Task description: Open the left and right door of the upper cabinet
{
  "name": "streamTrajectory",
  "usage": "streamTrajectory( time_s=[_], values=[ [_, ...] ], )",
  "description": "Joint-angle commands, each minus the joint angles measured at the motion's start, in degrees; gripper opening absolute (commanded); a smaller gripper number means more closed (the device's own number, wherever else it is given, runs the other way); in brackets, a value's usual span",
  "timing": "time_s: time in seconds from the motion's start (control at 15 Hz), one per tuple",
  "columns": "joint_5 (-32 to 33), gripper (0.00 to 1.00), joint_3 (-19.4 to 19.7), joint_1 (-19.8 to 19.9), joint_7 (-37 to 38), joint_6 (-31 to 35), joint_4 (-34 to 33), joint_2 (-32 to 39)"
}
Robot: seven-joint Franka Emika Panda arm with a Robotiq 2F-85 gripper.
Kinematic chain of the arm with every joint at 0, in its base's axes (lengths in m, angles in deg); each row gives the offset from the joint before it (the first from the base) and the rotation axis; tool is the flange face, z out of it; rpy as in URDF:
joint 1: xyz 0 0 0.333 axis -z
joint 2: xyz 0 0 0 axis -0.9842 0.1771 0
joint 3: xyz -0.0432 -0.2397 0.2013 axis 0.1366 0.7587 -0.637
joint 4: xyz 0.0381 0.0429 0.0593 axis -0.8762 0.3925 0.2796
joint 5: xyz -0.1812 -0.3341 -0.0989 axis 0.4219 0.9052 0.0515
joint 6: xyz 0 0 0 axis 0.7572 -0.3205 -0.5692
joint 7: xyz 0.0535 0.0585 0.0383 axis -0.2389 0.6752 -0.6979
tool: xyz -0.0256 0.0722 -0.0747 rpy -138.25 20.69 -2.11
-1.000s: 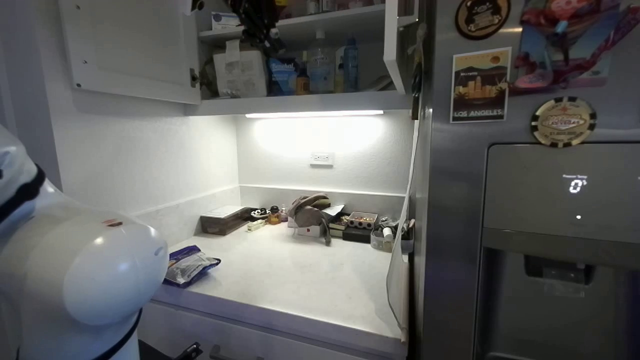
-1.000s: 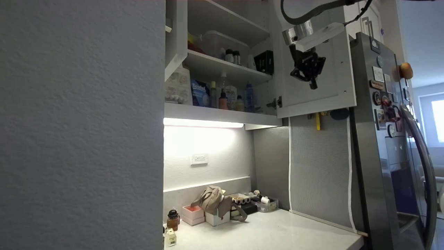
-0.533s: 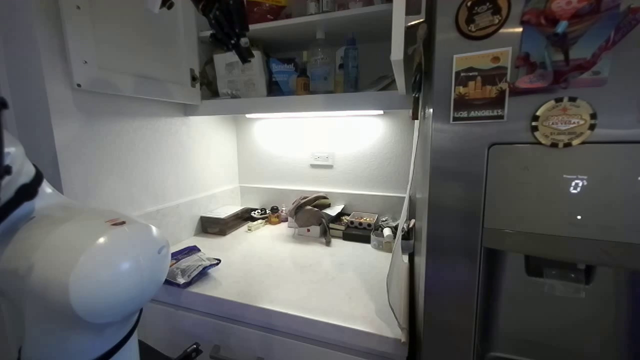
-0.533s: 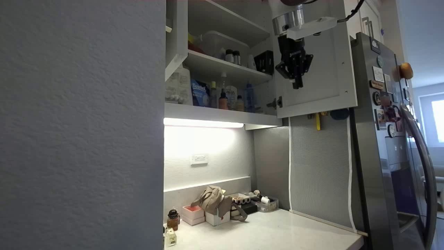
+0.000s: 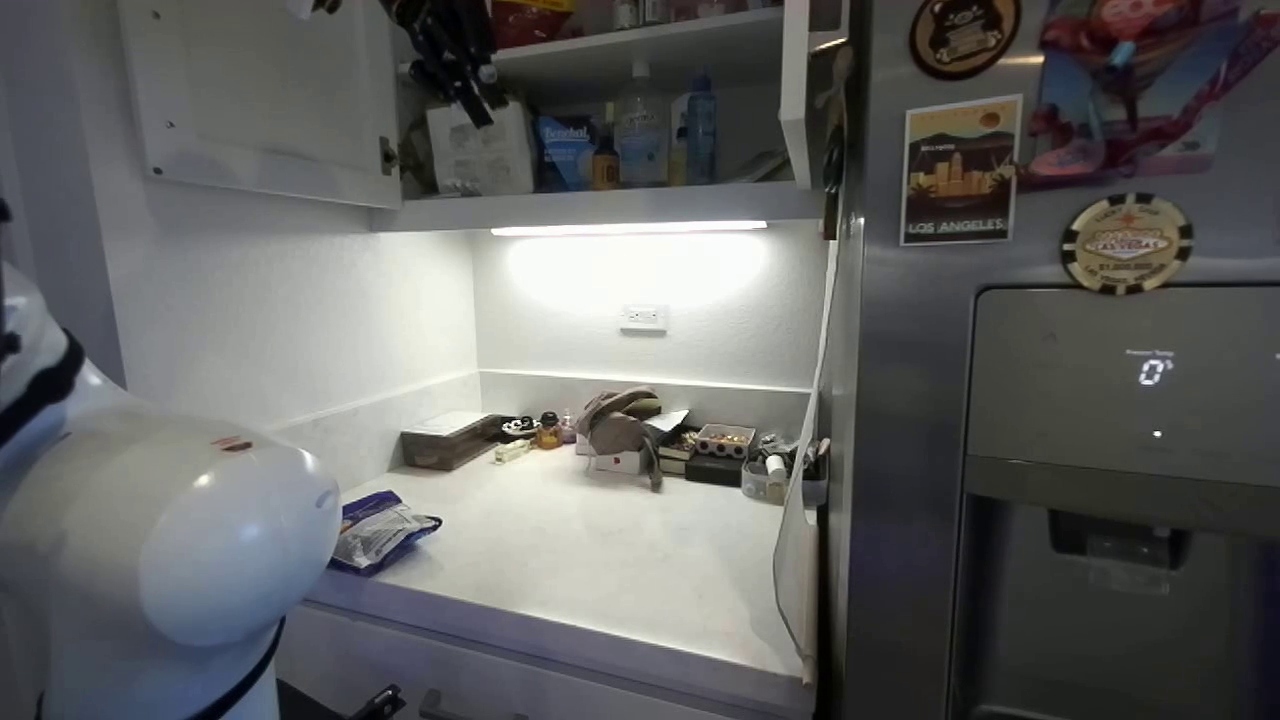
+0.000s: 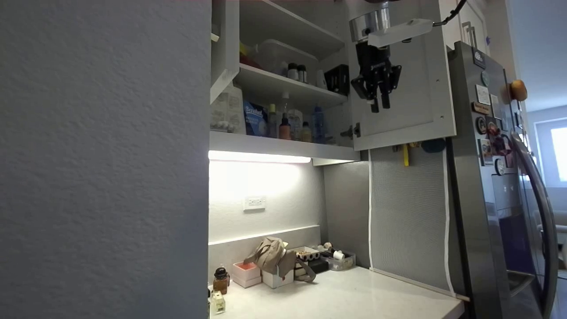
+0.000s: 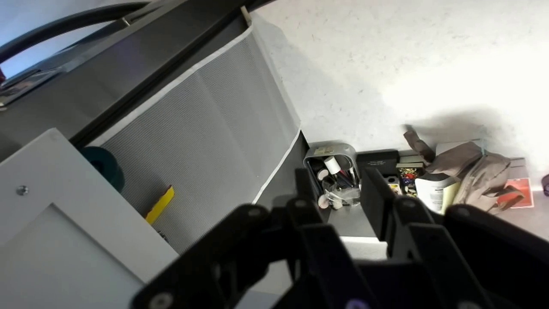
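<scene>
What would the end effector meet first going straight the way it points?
Likely the counter, perhaps the bin on it; the end effector points downward, but depth is unclear.

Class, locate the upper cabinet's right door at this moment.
In an exterior view, the right door stands open at the right side of the upper cabinet, beside the steel fridge, with the gripper in front.
</scene>
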Motion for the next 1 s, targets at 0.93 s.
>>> streamTrajectory(
  time_s=[0.93],
  values=[
    [-11.2,1.0,13.3,5.0,-10.1,7.9,6.7,-8.8]
  ],
)
